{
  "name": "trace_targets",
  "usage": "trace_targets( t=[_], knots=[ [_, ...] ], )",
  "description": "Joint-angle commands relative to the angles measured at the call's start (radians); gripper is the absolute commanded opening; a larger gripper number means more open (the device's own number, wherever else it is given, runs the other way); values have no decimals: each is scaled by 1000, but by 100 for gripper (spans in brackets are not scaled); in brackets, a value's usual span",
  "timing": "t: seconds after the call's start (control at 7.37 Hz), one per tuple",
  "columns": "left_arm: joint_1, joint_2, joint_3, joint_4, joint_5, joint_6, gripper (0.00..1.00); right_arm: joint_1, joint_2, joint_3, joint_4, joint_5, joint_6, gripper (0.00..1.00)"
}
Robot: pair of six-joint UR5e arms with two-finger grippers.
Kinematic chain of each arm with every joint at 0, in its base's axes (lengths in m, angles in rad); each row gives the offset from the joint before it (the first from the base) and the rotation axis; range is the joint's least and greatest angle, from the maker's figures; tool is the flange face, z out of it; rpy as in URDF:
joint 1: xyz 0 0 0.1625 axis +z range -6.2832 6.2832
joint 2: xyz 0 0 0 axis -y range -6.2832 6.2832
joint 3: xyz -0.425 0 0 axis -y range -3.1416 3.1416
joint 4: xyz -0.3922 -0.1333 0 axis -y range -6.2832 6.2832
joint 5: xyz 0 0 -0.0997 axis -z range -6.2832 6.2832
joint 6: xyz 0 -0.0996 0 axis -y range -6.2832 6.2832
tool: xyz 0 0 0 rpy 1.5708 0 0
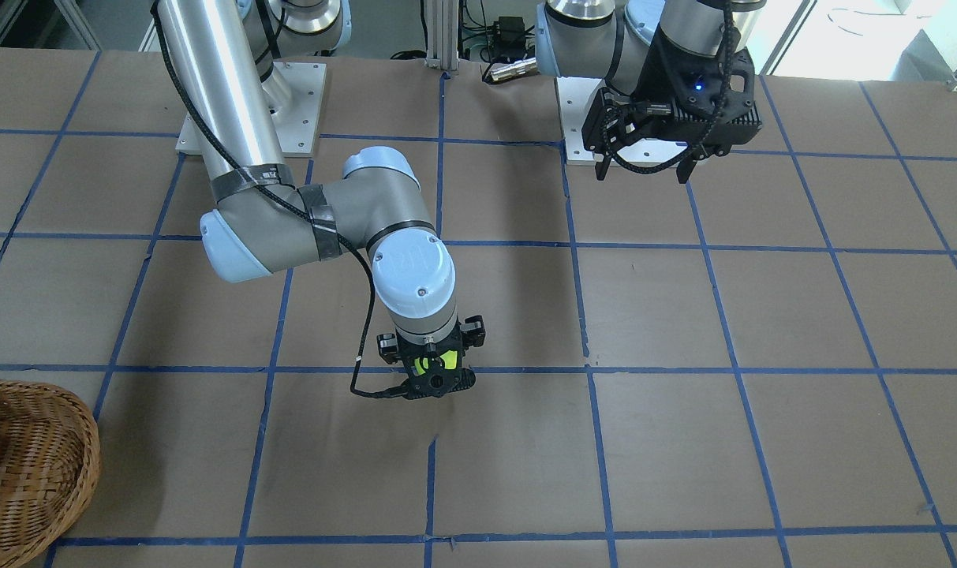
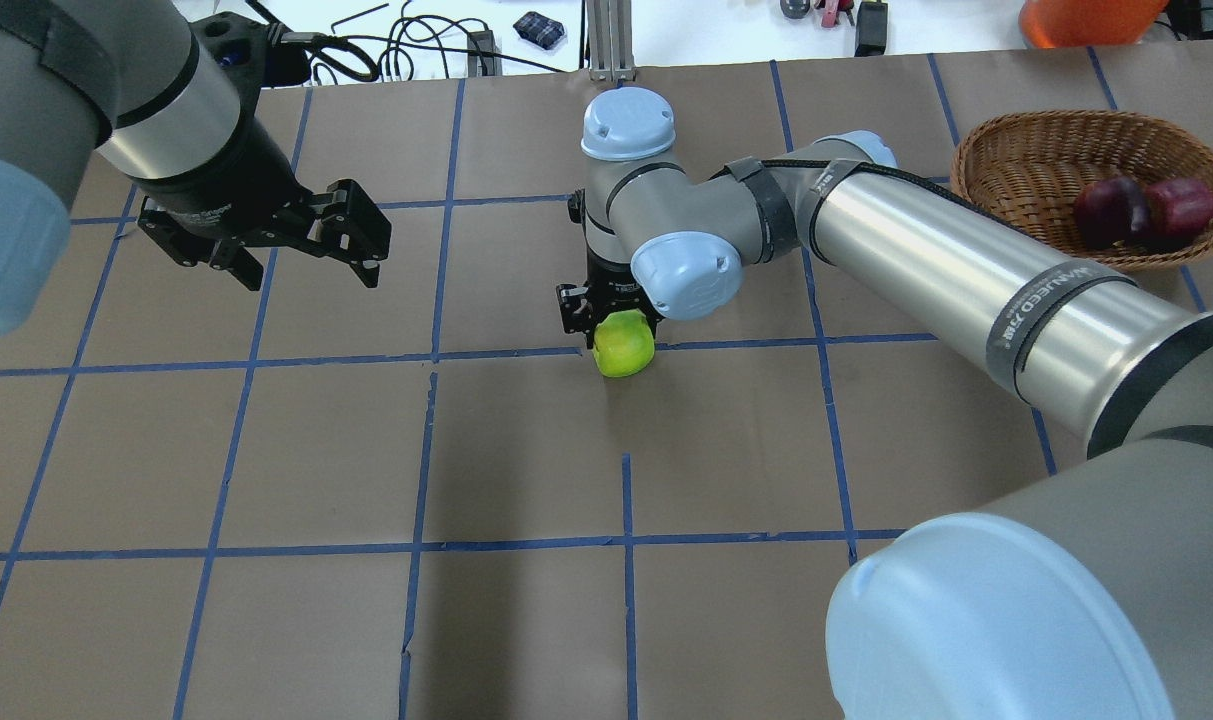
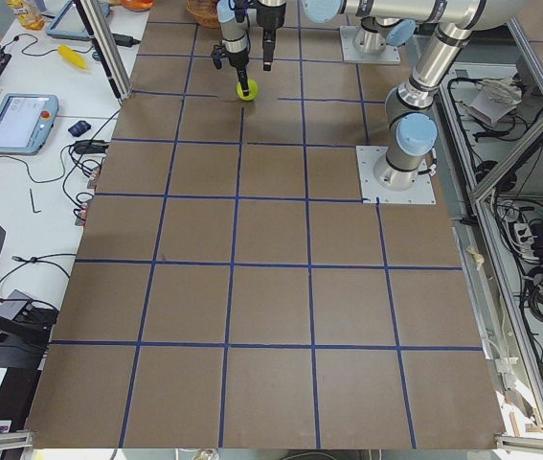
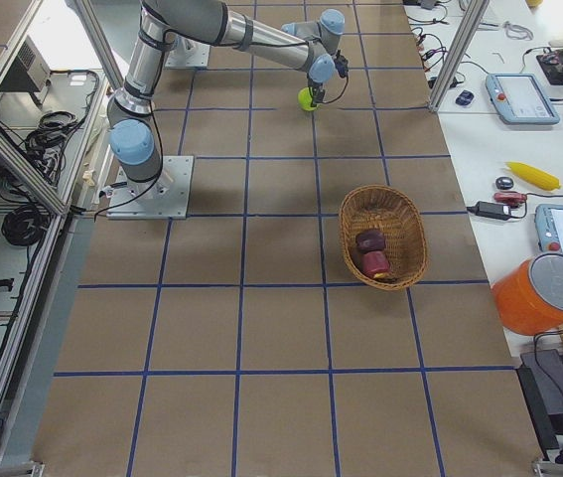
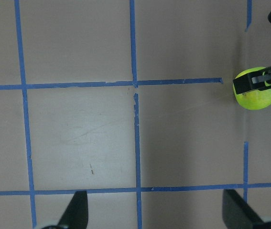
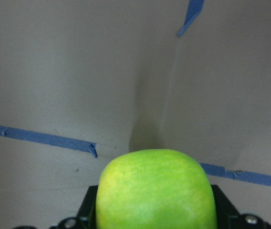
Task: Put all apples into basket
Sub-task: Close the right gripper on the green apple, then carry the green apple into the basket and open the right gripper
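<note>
My right gripper point(image 2: 609, 322) is shut on the bright lime green apple point(image 2: 623, 344) near the table's middle, low over the brown surface. The apple also shows between the fingers in the front view point(image 1: 431, 364) and fills the bottom of the right wrist view point(image 6: 155, 191). The wicker basket point(image 2: 1056, 125) stands at the far right. It holds the dark maroon apple point(image 2: 1109, 210) and the red apple point(image 2: 1182, 205). My left gripper point(image 2: 311, 270) is open and empty, raised over the left of the table, well away from the apples.
An orange container point(image 4: 549, 293), a yellow object point(image 4: 532, 176) and teach pendants point(image 4: 521, 96) lie on the white side table beyond the basket. The arms' grey base plates point(image 1: 249, 106) are at the robot's edge of the table. Blue tape lines grid the brown surface.
</note>
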Motion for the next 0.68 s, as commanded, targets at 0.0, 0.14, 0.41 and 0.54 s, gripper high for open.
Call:
trace_targets(
  t=[0.0,0.14,0.41,0.54],
  knots=[
    [0,2,-1,0,0,0,100,-100,-92,-79,133,-55,-5,0],
    [0,4,-9,0,0,4,100,-221,-123,-137,236,-62,-43,0],
    [4,4,-8,0,2,7,100,-455,-135,-164,281,-120,-184,0],
    [2,5,-8,0,2,6,100,-542,-134,-167,257,-122,-288,0]
  ],
)
